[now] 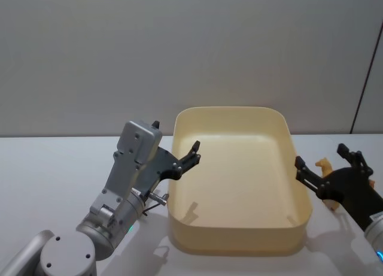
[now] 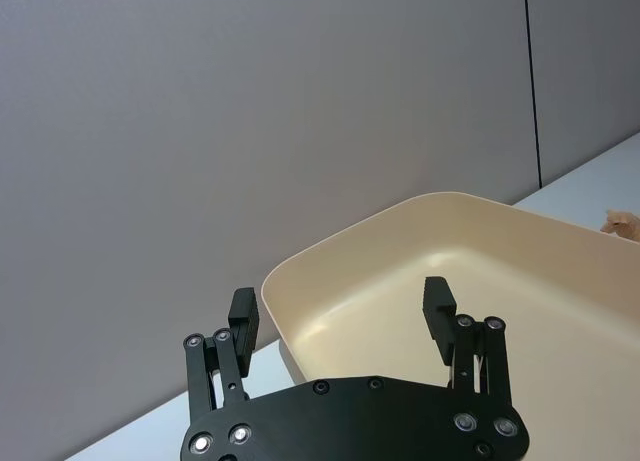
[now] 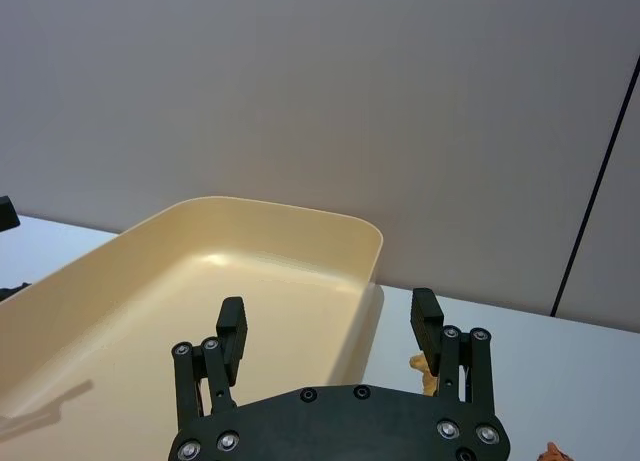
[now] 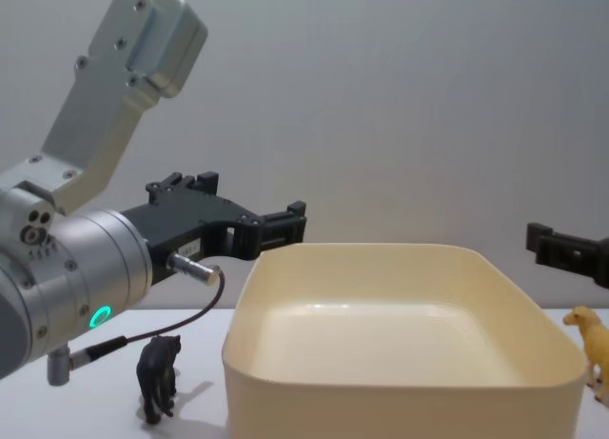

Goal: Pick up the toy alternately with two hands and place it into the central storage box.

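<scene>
Left gripper (image 2: 340,306) wide open, empty, at left rim of cream storage box (image 1: 239,239). Right gripper (image 3: 328,316) wide open, empty, right of box near tan animal toy (image 4: 592,349). Black animal toy (image 4: 158,374) stands left of box.

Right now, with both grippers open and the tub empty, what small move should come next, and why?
Probably lower the right gripper onto the tan animal figure: it hovers open above that toy, right of the empty cream tub, while the left gripper hangs higher by the tub's left rim, away from the dark animal figure.
</scene>
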